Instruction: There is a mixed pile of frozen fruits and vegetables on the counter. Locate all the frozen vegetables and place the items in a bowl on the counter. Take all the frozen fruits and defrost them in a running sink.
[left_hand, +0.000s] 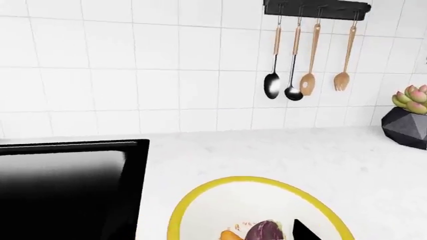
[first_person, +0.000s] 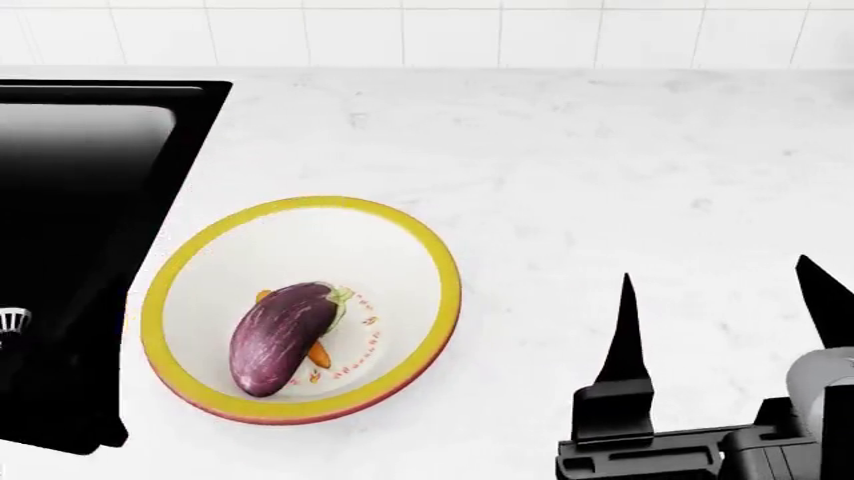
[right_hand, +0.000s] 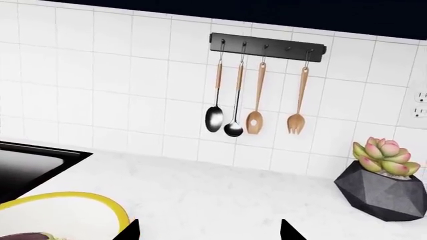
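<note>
The white, yellow-rimmed bowl (first_person: 441, 270) stands on the white counter (first_person: 601, 150) just right of the black sink (first_person: 80, 150). The purple eggplant (first_person: 280, 335) lies in the bowl, on top of the orange carrot (first_person: 319, 354). The left wrist view shows the bowl (left_hand: 200, 200), the eggplant (left_hand: 267, 231) and the carrot (left_hand: 230, 235) right below my left gripper (left_hand: 223, 237). One fingertip (left_hand: 303, 232) stands far off to the side and nothing is held. My right gripper (first_person: 721, 320) is open and empty over bare counter to the right of the bowl. The pear is out of view.
A black rack with hanging spoons and a fork (right_hand: 257, 100) is on the tiled wall. A succulent in a black faceted pot (right_hand: 381, 187) stands at the back right. A metal drain (first_person: 11, 320) shows in the sink basin. A wall outlet (right_hand: 420, 102) is at the right.
</note>
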